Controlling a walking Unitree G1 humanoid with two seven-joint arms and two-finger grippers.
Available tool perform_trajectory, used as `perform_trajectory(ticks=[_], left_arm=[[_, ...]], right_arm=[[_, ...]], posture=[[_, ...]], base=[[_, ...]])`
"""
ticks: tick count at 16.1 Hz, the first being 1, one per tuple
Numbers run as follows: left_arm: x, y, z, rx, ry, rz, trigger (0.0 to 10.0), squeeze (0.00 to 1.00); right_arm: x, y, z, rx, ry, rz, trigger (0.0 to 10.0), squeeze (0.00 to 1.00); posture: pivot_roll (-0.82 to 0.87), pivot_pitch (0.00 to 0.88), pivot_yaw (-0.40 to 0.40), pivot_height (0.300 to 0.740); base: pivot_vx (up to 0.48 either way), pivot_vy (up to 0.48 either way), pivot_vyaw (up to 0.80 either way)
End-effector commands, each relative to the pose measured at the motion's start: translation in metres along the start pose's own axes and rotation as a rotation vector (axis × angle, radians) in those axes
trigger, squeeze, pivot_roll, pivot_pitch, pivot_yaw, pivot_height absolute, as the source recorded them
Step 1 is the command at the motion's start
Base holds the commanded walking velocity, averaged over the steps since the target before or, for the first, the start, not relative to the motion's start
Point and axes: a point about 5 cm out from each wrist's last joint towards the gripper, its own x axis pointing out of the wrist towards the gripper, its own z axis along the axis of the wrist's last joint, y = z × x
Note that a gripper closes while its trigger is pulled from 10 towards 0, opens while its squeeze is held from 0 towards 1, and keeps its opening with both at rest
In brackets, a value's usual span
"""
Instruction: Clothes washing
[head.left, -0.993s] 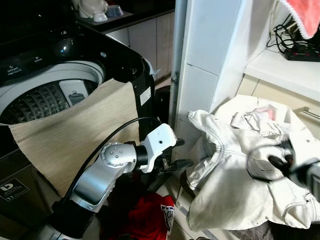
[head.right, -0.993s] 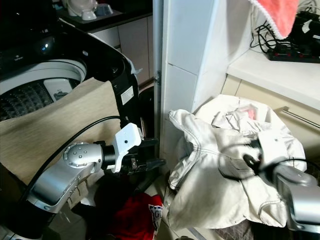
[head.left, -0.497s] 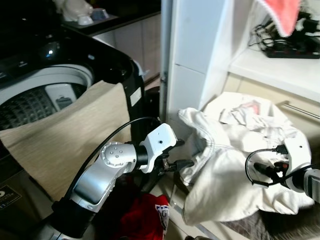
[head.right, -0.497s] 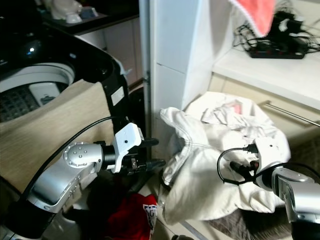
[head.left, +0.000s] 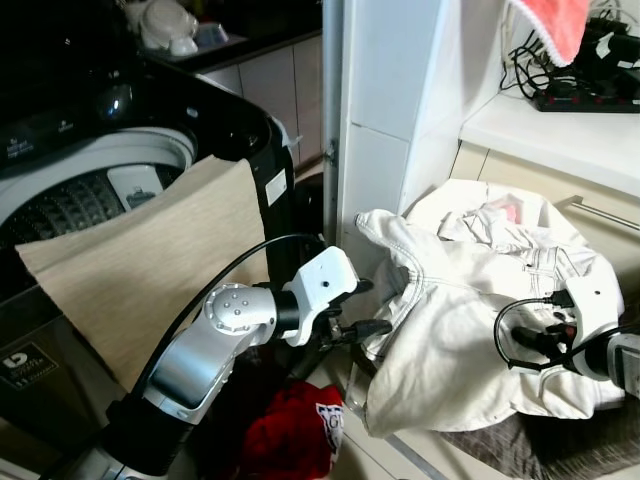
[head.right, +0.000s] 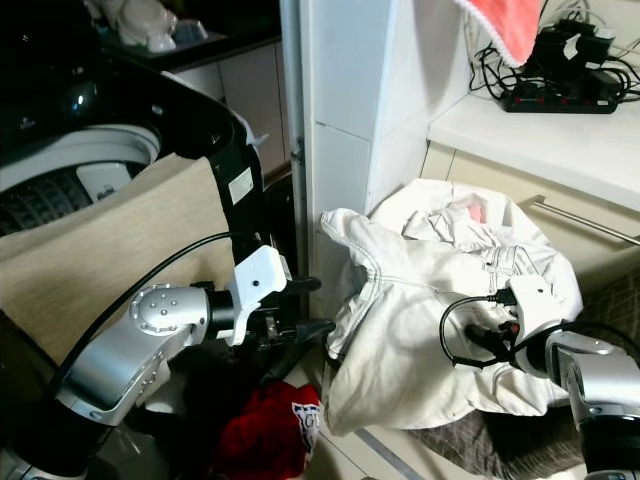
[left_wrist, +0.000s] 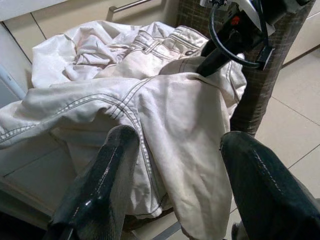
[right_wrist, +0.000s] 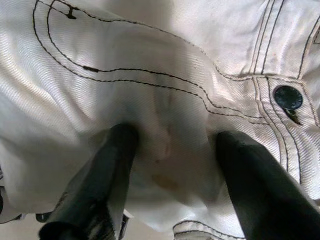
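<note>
The jeans (head.left: 470, 300) are white denim with dark contrast stitching, a dark metal button showing near the waistband, all crumpled into a heap on top of a brown fabric-covered seat that sits against the cabinet (head.left: 560, 185). One leg droops over the seat's front edge toward the floor, so the long axis runs roughly from the cabinet down and forward; the rest is too bunched up to say which way it points.

Right gripper (head.left: 535, 345) is pressed into the cloth at the heap's right side, fingers spread with a fold of denim bulging between them, not pinched tight as far as I can see. Left gripper (head.left: 365, 308) hangs just beside the drooping leg, fingers apart, nothing in them.

Washer (head.left: 110, 180) is to the left, lid up, with a beige cloth (head.left: 140, 270) draped over its rim. Red garment (head.left: 295, 435) on the floor below the left arm.
</note>
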Motion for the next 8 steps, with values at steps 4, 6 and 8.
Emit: perform_trajectory(ticks=[4,6,8], left_arm=[[-0.0020,0.0029,0.0030,0.009,-0.004,0.019,10.0,0.00],[-0.0020,0.0031,0.0033,0.011,-0.005,0.020,10.0,0.00],[-0.0016,0.0032,0.0036,0.013,-0.006,0.017,10.0,0.00]], right_arm=[[0.0077,0.0029,0.0032,0.003,-0.016,0.040,0.0,0.00],[0.0085,0.0021,0.0032,0.007,-0.019,0.047,0.0,0.00],[0.0084,0.0016,0.0023,0.018,-0.023,0.053,0.0,0.00]], posture=[[-0.15,0.000,0.025,0.740],[-0.15,0.000,0.025,0.740],[-0.15,0.000,0.025,0.740]], base=[[0.000,0.000,0.00],[0.000,0.000,0.00],[0.000,0.000,0.00]])
